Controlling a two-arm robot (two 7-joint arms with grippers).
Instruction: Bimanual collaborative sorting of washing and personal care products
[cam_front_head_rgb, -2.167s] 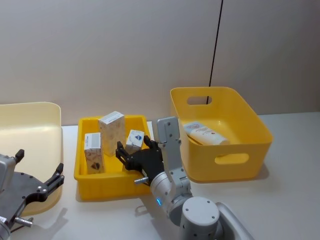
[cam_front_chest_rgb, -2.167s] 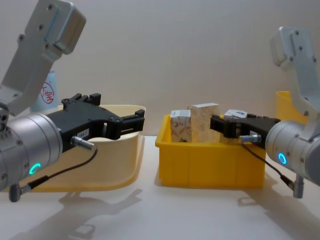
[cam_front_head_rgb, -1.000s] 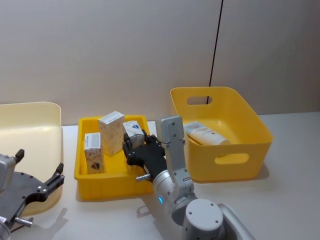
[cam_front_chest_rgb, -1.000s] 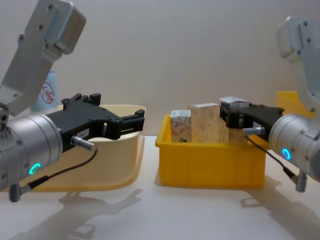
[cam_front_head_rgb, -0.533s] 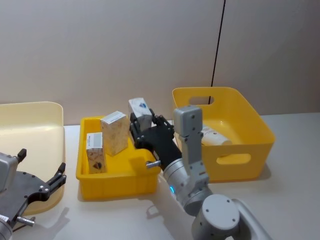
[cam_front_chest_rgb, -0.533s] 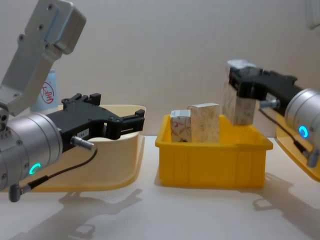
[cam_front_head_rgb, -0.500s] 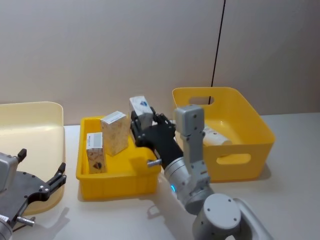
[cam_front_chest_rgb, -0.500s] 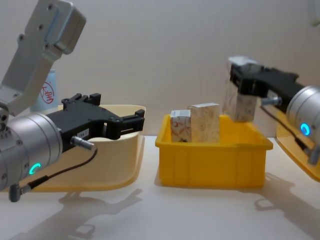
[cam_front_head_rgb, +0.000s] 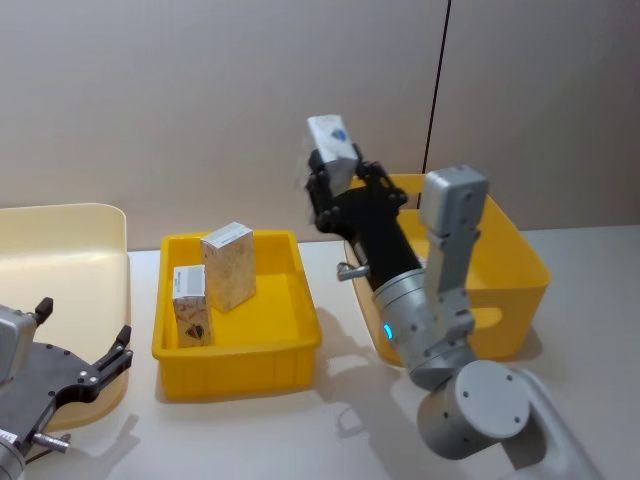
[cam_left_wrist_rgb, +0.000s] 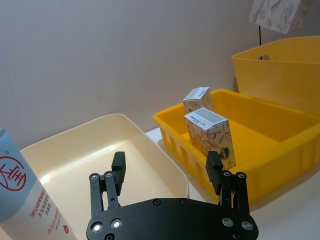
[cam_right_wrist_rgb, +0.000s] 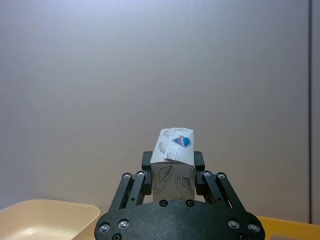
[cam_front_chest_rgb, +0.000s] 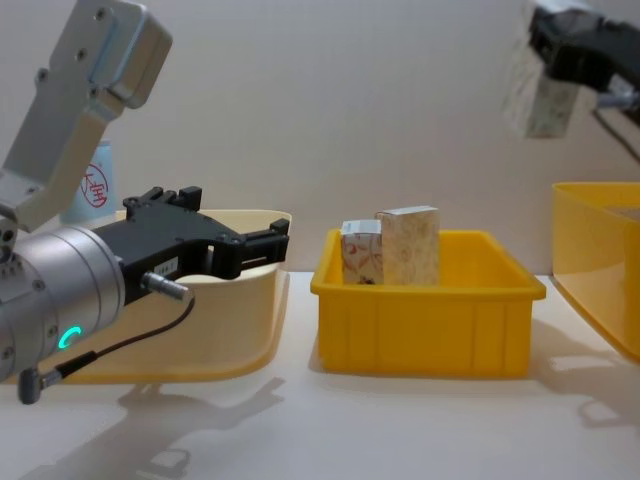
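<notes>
Our left gripper (cam_left_wrist_rgb: 167, 172) waits with jaws wide over the cream bin (cam_front_head_rgb: 60, 240), ready by the tube (cam_left_wrist_rgb: 22, 200). Two cartons (cam_front_head_rgb: 228, 265) stand in the tray (cam_front_head_rgb: 240, 350). Our right gripper (cam_front_head_rgb: 340, 185) clamps a third carton (cam_front_head_rgb: 332, 148) high, clearing the right bin (cam_front_head_rgb: 520, 250)
</notes>
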